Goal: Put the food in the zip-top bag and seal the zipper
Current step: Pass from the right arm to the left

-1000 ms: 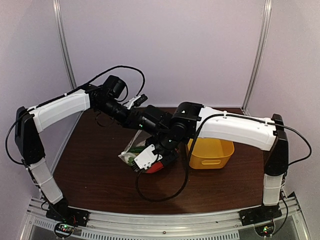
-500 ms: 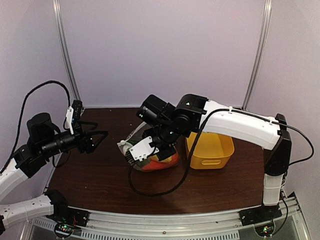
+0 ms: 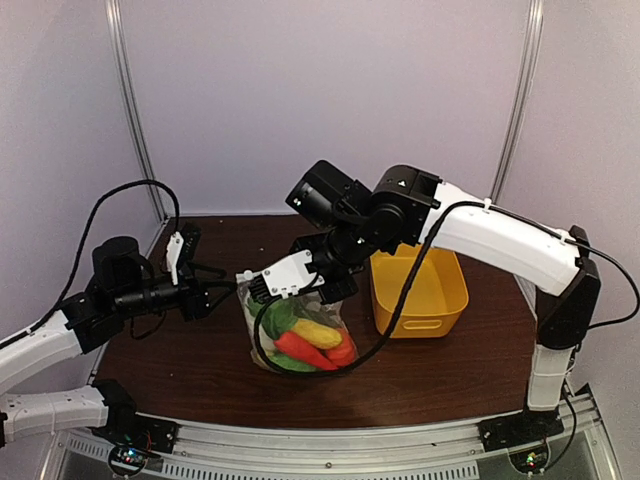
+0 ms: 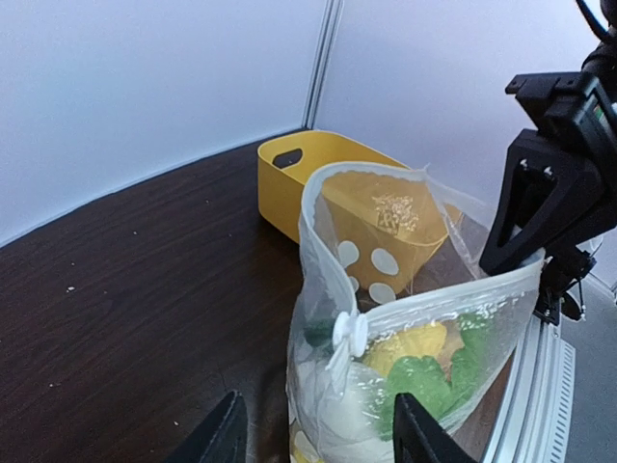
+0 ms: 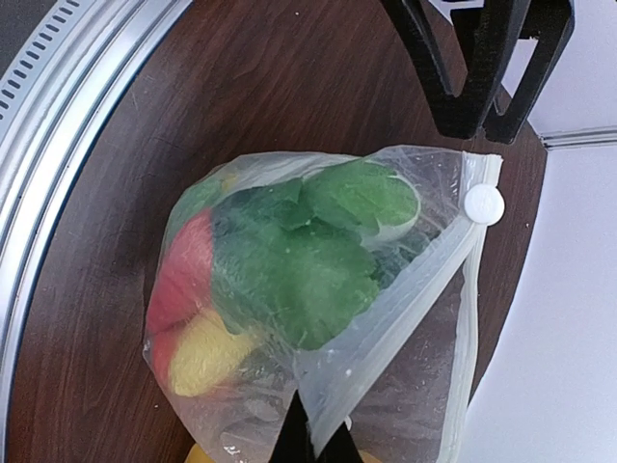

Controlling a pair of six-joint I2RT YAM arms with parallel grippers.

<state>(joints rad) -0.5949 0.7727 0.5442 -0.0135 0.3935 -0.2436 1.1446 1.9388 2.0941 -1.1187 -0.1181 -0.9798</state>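
Note:
The zip-top bag (image 3: 262,318) hangs upright over the table, with the food (image 3: 305,340) inside: leafy greens (image 5: 289,260), a red piece and a yellow piece. My right gripper (image 3: 333,288) is shut on the near side of the bag's mouth, about midway along the zipper, its fingertips (image 5: 310,434) pinching the strip. The white slider (image 5: 484,204) sits at the bag's left end. Part of the mouth gapes open beyond the slider (image 4: 349,333). My left gripper (image 4: 323,439) is open and points at that slider end, a short way from it, with the bag's edge just ahead of its jaws.
A yellow basket (image 3: 430,300) stands right of the bag, close behind it in the left wrist view (image 4: 289,183). The brown table (image 3: 190,350) ends at a metal rail (image 3: 330,440) in front. Pale walls enclose the back and sides.
The left arm pulled back from over the bag to the far left, then came in at the bag's left end. The right gripper lifted the bag upright.

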